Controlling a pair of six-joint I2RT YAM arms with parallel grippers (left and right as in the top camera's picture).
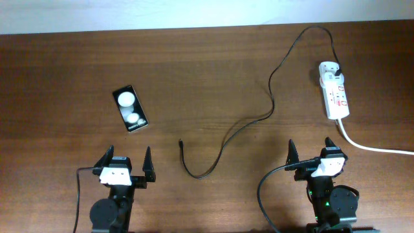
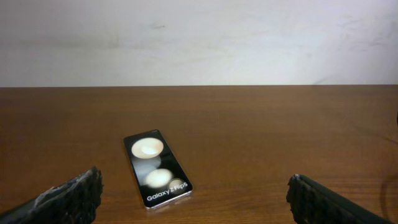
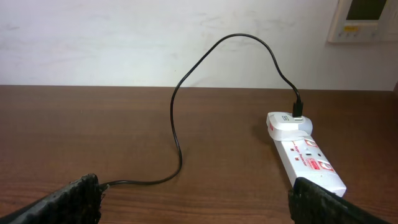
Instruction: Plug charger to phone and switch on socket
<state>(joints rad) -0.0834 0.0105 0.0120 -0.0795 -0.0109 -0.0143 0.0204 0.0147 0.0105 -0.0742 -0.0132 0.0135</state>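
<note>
The phone [image 1: 130,109] lies flat on the table at the left, black with two white blobs; it also shows in the left wrist view [image 2: 157,167], just ahead of my jaws. The charger cable [image 1: 249,120] runs from its loose connector tip [image 1: 180,142] at the centre up to its plug [image 1: 338,67] in the socket. The socket [image 1: 334,90] is a white strip at the right, also in the right wrist view [image 3: 308,158]. My left gripper [image 1: 128,162] is open and empty below the phone. My right gripper [image 1: 310,150] is open and empty below the socket.
The socket's thick white cord [image 1: 375,147] runs off the right edge. A white wall [image 2: 199,37] stands behind the table's far edge. A wall panel [image 3: 364,18] hangs at the upper right in the right wrist view.
</note>
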